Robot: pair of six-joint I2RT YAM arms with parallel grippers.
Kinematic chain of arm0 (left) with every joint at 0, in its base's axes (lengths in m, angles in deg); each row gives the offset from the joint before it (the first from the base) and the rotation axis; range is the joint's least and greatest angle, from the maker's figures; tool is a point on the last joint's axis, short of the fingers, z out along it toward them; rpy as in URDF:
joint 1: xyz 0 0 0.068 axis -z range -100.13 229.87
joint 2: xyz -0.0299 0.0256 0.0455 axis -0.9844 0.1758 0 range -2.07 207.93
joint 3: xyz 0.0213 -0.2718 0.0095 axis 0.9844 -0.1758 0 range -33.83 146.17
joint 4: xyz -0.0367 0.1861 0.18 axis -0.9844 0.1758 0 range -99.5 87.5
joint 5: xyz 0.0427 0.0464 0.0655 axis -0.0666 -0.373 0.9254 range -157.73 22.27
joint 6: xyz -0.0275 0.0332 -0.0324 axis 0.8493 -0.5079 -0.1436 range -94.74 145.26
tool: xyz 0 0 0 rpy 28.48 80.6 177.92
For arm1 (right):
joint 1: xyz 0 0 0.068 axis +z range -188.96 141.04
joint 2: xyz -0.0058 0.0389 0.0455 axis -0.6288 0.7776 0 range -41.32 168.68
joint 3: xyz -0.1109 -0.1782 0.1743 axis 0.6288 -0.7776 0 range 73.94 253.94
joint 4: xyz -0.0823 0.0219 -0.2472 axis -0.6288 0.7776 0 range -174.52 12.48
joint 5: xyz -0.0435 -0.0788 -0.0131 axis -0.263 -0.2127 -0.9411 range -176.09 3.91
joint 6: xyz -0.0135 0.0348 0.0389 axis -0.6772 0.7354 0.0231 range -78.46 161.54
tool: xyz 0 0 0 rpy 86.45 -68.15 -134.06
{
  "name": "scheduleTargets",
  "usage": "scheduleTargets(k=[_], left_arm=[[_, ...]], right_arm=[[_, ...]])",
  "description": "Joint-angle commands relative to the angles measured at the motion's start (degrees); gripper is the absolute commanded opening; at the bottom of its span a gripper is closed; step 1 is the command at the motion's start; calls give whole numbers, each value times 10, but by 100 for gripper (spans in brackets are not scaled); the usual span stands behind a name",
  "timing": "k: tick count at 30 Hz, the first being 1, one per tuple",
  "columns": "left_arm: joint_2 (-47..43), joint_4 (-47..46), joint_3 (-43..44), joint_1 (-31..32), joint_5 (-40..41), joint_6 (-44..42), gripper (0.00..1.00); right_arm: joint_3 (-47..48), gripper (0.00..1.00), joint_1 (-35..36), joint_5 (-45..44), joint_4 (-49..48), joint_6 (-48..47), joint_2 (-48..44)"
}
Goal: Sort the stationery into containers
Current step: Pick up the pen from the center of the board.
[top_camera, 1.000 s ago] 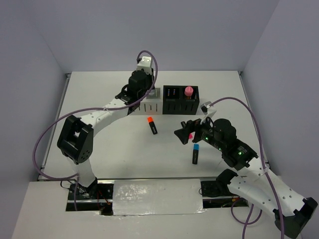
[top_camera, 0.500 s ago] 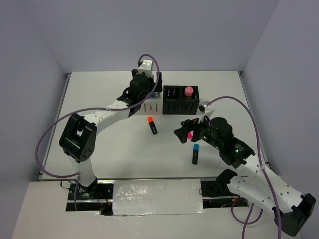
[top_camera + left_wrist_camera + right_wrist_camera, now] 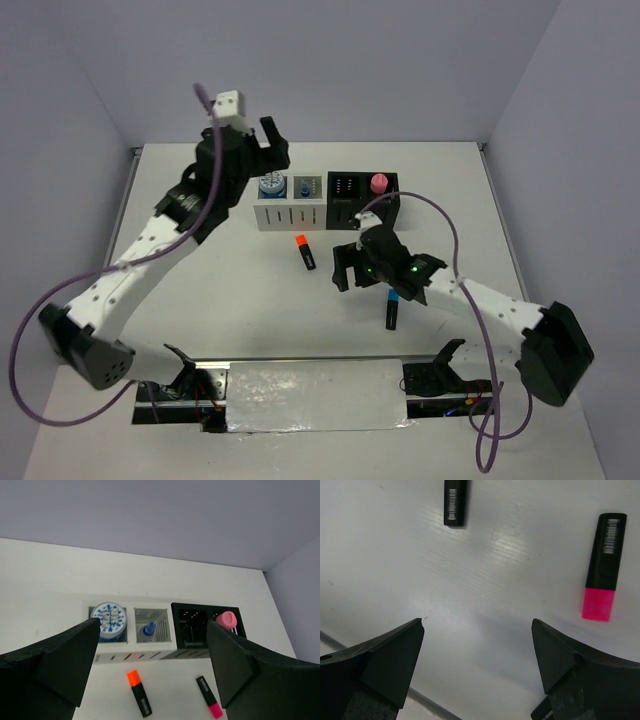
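The white organiser holds a blue-white patterned disc and a clear blue-capped tube. Beside it, the black organiser holds a pink capped cylinder. My left gripper hangs open high above the white organiser, empty, looking down on the disc and tube. Orange and blue highlighters lie on the table. My right gripper is open low over bare table, with the pink highlighter to its right.
A black highlighter end, its cap out of frame, lies ahead of the right gripper. The table's near edge shows close below the right fingers. Purple cables loop off both arms.
The left gripper opened, then rose back and to the left of the white organiser; the blue-capped tube now shows in it. The right arm swung left and lower over the table.
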Motion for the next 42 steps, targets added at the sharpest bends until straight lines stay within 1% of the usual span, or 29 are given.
scheduleTargets(k=[1, 2, 4, 5, 6, 7, 8, 9, 10, 11, 13, 14, 15, 18, 22, 25, 28, 29, 31, 32, 33, 35, 36, 37, 39, 40, 42], left_arm=[[-99, 226, -3, 1, 35, 83, 99], [-99, 244, -18, 1, 39, 90, 99], [-169, 257, -56, -3, 46, 93, 99], [-220, 256, -100, -4, 60, 95, 99], [-244, 255, -120, -4, 61, 92, 99], [-266, 259, -148, -5, 81, 85, 99], [-300, 277, -158, -6, 92, 83, 99], [-314, 283, -167, -6, 103, 79, 99], [-329, 286, -185, -7, 112, 65, 99], [-352, 296, -192, -7, 115, 63, 99], [-372, 308, -207, -7, 118, 57, 99], [-391, 312, -213, -7, 119, 56, 99], [-401, 311, -219, -7, 121, 52, 99], [-430, 308, -239, -7, 133, 40, 99], [-445, 296, -255, -7, 126, 34, 99], [-444, 287, -269, -7, 114, 35, 99], [-441, 288, -273, -7, 103, 35, 99], [-440, 287, -274, -7, 102, 35, 99], [-444, 288, -277, -7, 102, 34, 99], [-445, 286, -278, -7, 101, 34, 99], [-446, 285, -280, -7, 97, 34, 99], [-447, 283, -280, -7, 91, 35, 99], [-446, 282, -280, -7, 83, 36, 99], [-445, 282, -279, -7, 78, 39, 99], [-441, 283, -279, -7, 54, 45, 99], [-439, 282, -280, -7, 41, 49, 99], [-434, 282, -289, -7, 7, 79, 99]], right_arm=[[70, 95, 46, -56, -39, 8, 87], [81, 94, 53, -68, -39, 10, 105], [110, 92, 68, -100, -55, 10, 154], [125, 92, 79, -107, -50, 7, 173], [143, 92, 85, -115, -39, 7, 196], [182, 91, 90, -136, -29, 5, 239], [202, 90, 97, -147, -12, 1, 261], [235, 89, 98, -155, -5, 1, 282], [247, 88, 99, -163, -2, 0, 317], [259, 88, 99, -165, 3, -5, 331], [290, 83, 99, -168, 4, -12, 376], [301, 77, 99, -159, 8, -20, 389], [324, 75, 99, -158, 12, -22, 416], [350, 71, 98, -165, 20, -22, 455], [364, 64, 97, -163, 18, -26, 479], [362, 62, 93, -155, 10, -24, 491], [349, 54, 88, -136, -4, -23, 499], [344, 46, 86, -128, -8, -23, 500], [332, 36, 86, -107, -14, -21, 500], [327, 22, 86, -98, -21, -19, 501], [318, 14, 87, -91, -25, -18, 501], [303, 8, 88, -72, -33, -13, 498], [296, 7, 87, -56, -36, -12, 496], [276, 0, 90, -48, -47, -11, 481], [247, 0, 93, -20, -80, -11, 456], [215, 0, 93, -12, -92, -9, 424], [184, 0, 98, 3, -122, -6, 387]])
